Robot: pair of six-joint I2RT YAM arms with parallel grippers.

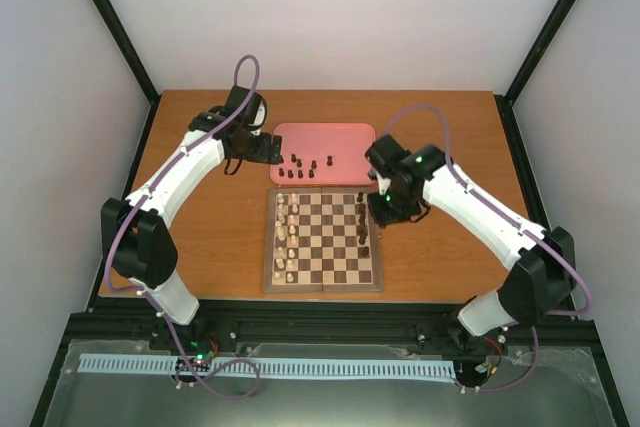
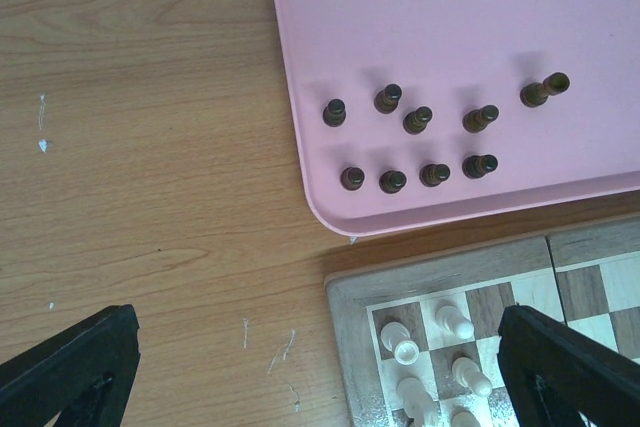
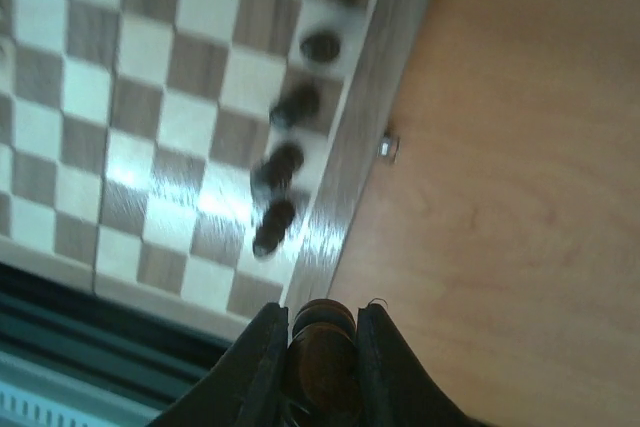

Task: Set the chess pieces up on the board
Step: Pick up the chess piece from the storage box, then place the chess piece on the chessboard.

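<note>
Currently the right gripper (image 3: pixel 322 347) is pinched narrow on one dark piece (image 3: pixel 322 322), brown and round-topped, clamped between both fingers (image 3: pixel 262 357). It hangs over the chessboard's (image 1: pixel 322 277) right border, near the far right corner. The wrist view is blurred, so I can't tell which piece type it is.

Dark chess pieces (image 3: pixel 278 165) on the board: several stand in a line down the right-hand file, just inside the border. Motion blur makes an exact count unreliable. A small metal latch (image 3: pixel 388 147) sits on the board's outer edge beside them.

Nine dark pieces remain upright on the pink tray (image 2: pixel 450 7), in two loose rows near its left front corner (image 2: pixel 417 120). One at the right end of the back row is taller than the rest. The tray lies just beyond the board's far edge, with a thin strip of wooden table (image 2: pixel 150 147) between them.

Left gripper (image 1: pixel 272 150) has its jaws spread wide and holds nothing. It hovers over the tray's left edge, and its fingers (image 2: pixel 70 367) frame the board's far left corner.

Cream pieces (image 2: pixel 400 342) fill the board's left-hand files.
</note>
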